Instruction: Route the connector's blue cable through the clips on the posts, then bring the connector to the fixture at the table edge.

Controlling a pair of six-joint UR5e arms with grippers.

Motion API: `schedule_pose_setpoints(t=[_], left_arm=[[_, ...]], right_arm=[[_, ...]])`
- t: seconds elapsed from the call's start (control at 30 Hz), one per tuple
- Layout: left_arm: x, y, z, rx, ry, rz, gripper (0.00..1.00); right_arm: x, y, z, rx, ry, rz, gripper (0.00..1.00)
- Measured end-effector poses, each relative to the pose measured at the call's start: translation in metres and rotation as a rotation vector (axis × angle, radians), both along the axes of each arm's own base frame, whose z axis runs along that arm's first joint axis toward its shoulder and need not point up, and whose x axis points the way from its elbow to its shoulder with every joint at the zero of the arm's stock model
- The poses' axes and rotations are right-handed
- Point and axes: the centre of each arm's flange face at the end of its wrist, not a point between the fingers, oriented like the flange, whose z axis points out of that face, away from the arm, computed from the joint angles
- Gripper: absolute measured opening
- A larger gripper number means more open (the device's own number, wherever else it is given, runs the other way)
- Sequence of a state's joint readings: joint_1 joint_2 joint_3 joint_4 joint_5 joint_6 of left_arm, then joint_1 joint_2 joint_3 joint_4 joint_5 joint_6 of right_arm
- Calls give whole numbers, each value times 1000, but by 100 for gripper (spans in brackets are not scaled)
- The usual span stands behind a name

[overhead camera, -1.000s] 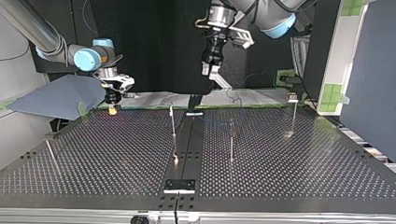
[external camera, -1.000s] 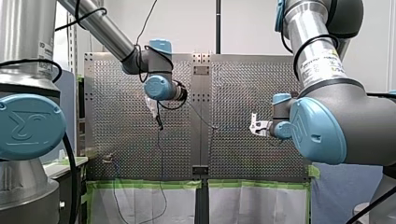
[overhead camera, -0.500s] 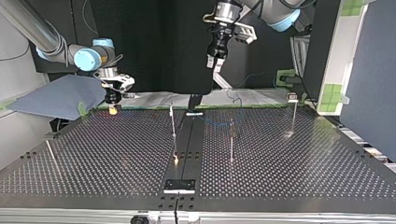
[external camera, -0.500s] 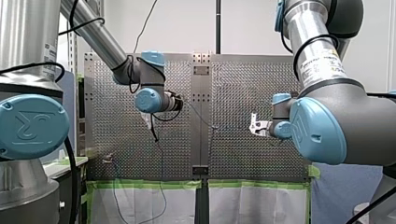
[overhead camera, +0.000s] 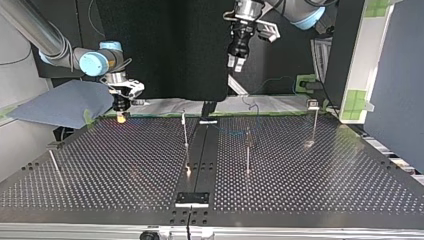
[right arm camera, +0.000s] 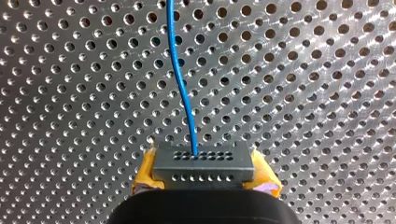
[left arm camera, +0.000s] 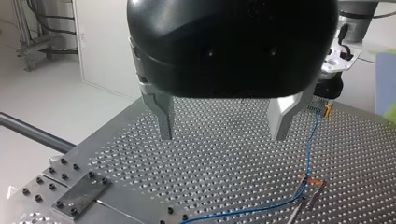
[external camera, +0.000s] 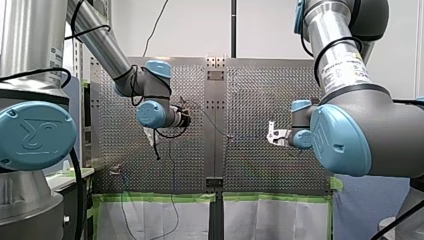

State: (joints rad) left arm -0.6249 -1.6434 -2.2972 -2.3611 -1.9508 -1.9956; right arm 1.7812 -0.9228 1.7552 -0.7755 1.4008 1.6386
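Observation:
In the right wrist view a grey connector [right arm camera: 204, 163] sits between yellow pads [right arm camera: 146, 173], with my right gripper [right arm camera: 204, 175] shut on it. Its blue cable [right arm camera: 180, 79] runs ahead over the upright perforated panel. In the top view my right gripper [overhead camera: 120, 116] hangs low at the far left. My left gripper [overhead camera: 236, 62] hovers high above the far edge, open and holding nothing. In the left wrist view my left gripper [left arm camera: 223, 137] has wide-apart metal fingers [left arm camera: 164, 119]; the blue cable [left arm camera: 310, 144] passes a clip [left arm camera: 310, 179] toward the connector [left arm camera: 322, 108].
Thin posts stand on the panel: one [overhead camera: 185, 127] near the middle strip, one [overhead camera: 247, 150] right of it, one [overhead camera: 315, 124] at the far right, one [overhead camera: 55, 165] at the left. A black plate [overhead camera: 192, 198] sits at the near edge. A blue cloth [overhead camera: 60, 105] lies at the far left.
My left arm has lowered and drifted toward the top view's right, its gripper staying open. My right arm and the connector have not moved.

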Motion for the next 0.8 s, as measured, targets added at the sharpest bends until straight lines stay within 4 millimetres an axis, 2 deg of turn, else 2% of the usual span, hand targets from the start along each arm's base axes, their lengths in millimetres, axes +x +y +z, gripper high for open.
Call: schedule_pose_setpoints(t=[0.33,0.53,0.8], left_arm=[[9,1,7,-74,-50,32,100],[8,8,3,-65,-38,78,100],[-3,16,-11,21,-13,60,100]], right_arm=[[-1,-6,7,-7,3,-11,0],[-7,-8,27,-3,-4,-53,0],[-7,-7,62,-37,-42,-72,0]])
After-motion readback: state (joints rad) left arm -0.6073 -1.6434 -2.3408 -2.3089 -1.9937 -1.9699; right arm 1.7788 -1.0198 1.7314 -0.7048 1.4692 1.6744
